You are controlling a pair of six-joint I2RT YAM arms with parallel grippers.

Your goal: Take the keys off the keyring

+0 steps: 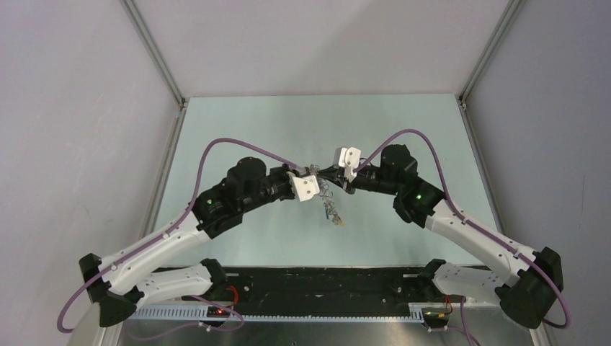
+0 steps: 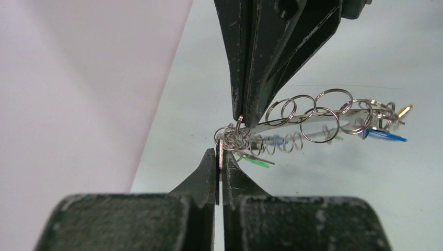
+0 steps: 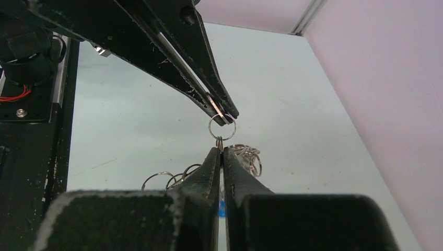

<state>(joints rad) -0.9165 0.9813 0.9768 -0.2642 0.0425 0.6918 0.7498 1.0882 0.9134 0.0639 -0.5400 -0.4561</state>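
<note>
Both grippers meet above the middle of the table. My left gripper (image 1: 315, 174) (image 2: 220, 155) is shut on the thin silver edge of a key (image 2: 220, 149). A small split ring (image 3: 222, 127) hangs from that key. My right gripper (image 1: 333, 173) (image 3: 220, 150) is shut on a wire ring seen edge-on, apparently the keyring (image 2: 292, 121). The keyring carries many small rings (image 2: 305, 107). The other keys hang below in a bunch (image 1: 331, 207), with blue (image 2: 384, 135), green (image 2: 256, 161) and yellow (image 2: 405, 110) heads showing. The right gripper's tips (image 2: 241, 116) almost touch the left gripper's tips (image 3: 225, 115).
The pale green table (image 1: 252, 130) lies under the hanging bunch. Grey walls with metal frame posts (image 1: 155, 54) close in the left, right and back. A black rail with cables (image 1: 324, 288) runs along the near edge between the arm bases.
</note>
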